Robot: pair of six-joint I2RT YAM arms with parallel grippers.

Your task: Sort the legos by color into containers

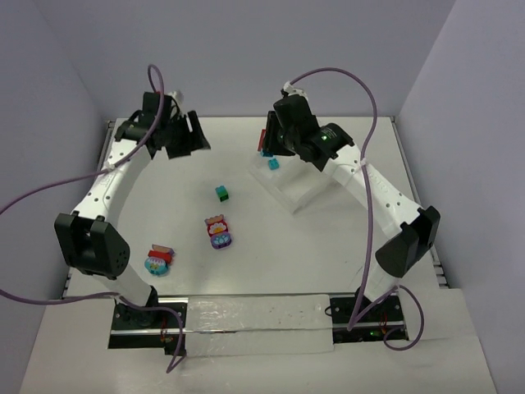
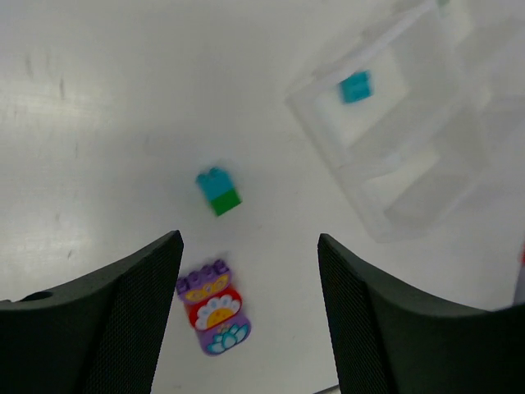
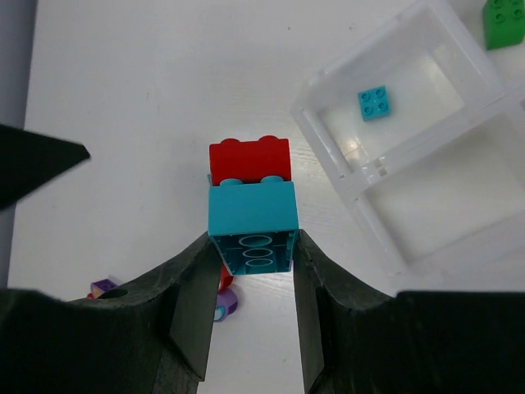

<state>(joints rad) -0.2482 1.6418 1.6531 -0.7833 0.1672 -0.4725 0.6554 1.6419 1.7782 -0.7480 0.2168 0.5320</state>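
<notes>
Legos are lying scattered in several spots. A teal-and-red stack (image 3: 250,205) is sitting clamped between the right jaws, which are pressing tight on the teal brick's sides and carrying it over bare bench (image 3: 148,98), just left of the clear tray (image 3: 324,148) in the right wrist view. One small teal brick (image 3: 374,103) is resting inside the tray compartment at upper right of centre. A green brick (image 3: 502,23) is showing at the top right corner, though whether it is lying in a compartment cannot be told. In the overhead view the right arm (image 1: 361,176) is covering part of the tray. The left jaws are standing wide apart, gripping nothing. Between them in the left wrist view, a teal-on-green brick (image 2: 218,190) is lying alone mid-frame, well apart from the tray, and a purple-red-purple clump (image 2: 213,306) is showing printed flower pictures at bottom centre. A red-and-teal clump (image 1: 157,261) is sitting at the overhead view's lower left.
</notes>
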